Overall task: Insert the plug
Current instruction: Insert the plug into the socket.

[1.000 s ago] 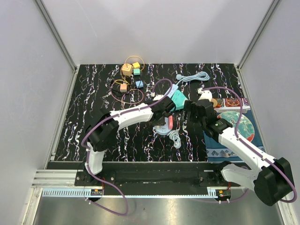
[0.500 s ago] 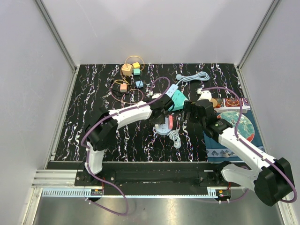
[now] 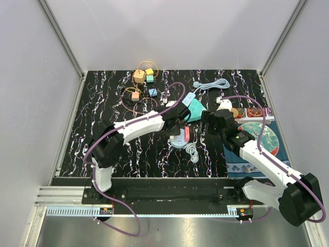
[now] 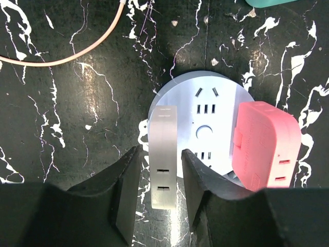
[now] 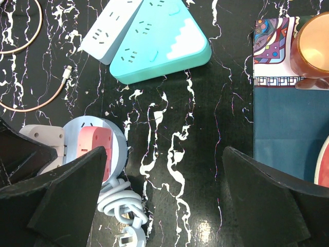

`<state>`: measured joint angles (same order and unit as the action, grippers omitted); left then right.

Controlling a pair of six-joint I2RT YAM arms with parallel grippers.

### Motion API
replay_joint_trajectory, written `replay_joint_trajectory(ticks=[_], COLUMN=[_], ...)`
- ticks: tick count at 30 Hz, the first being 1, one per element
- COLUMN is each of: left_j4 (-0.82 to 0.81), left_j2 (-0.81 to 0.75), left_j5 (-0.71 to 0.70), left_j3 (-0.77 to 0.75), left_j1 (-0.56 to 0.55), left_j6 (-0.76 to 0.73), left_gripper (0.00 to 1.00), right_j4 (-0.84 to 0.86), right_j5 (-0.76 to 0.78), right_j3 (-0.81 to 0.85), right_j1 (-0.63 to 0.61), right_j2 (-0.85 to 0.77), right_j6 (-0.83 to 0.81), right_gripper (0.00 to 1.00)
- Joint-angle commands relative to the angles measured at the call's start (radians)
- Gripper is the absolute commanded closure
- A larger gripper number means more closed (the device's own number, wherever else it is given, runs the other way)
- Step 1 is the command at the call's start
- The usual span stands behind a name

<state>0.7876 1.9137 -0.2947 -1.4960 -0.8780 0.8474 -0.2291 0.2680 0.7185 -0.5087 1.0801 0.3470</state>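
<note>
Since the earlier frame my left arm has barely moved, its gripper still down at the round socket hub (image 4: 205, 110); my right arm has held position. Right gripper (image 5: 164, 154): spread wide, empty, hovering over the black table (image 3: 103, 103) at the centre of its own view. Hub: centre of the left wrist view; pink plug (image 4: 264, 144) stands at its right. Grey plug (image 4: 164, 175): on the hub's left rim, flanked by my left gripper (image 4: 160, 152); slim gaps show on both sides, so it is released. Judgement: insertion appears made; seating depth cannot be confirmed; what remains is to withdraw clear.
</note>
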Motion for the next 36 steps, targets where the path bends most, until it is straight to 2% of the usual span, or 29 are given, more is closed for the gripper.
replay_joint_trajectory(ticks=[1, 4, 12, 13, 24, 36], left_j4=[0.009, 0.007, 0.013, 0.012, -0.06, -0.047], left_j2=[-0.041, -0.033, 0.001, 0.008, 0.004, 0.015], left_j5=[0.02, 0.031, 0.042, 0.042, 0.065, 0.042], left_j3=[-0.032, -0.032, -0.004, 0.005, 0.126, 0.152], left_j1=[-0.004, -0.006, -0.015, -0.018, -0.033, -0.024], left_j6=[0.007, 0.005, -0.005, -0.004, 0.051, 0.05], left_gripper=[0.6, 0.68, 0.99, 1.0, 1.0, 1.0], right_j4=[0.043, 0.043, 0.043, 0.045, 0.047, 0.048], right_j5=[-0.006, -0.009, -0.012, -0.012, -0.012, -0.01], right_j3=[-0.001, -0.001, -0.002, -0.004, -0.004, -0.005], right_j1=[-0.011, -0.011, -0.011, -0.01, -0.011, -0.011], right_j2=[-0.02, -0.022, -0.02, -0.022, -0.025, -0.026], right_j6=[-0.011, -0.011, -0.014, -0.014, -0.016, -0.016], right_gripper=[0.0, 0.0, 0.0, 0.0, 0.0, 0.0])
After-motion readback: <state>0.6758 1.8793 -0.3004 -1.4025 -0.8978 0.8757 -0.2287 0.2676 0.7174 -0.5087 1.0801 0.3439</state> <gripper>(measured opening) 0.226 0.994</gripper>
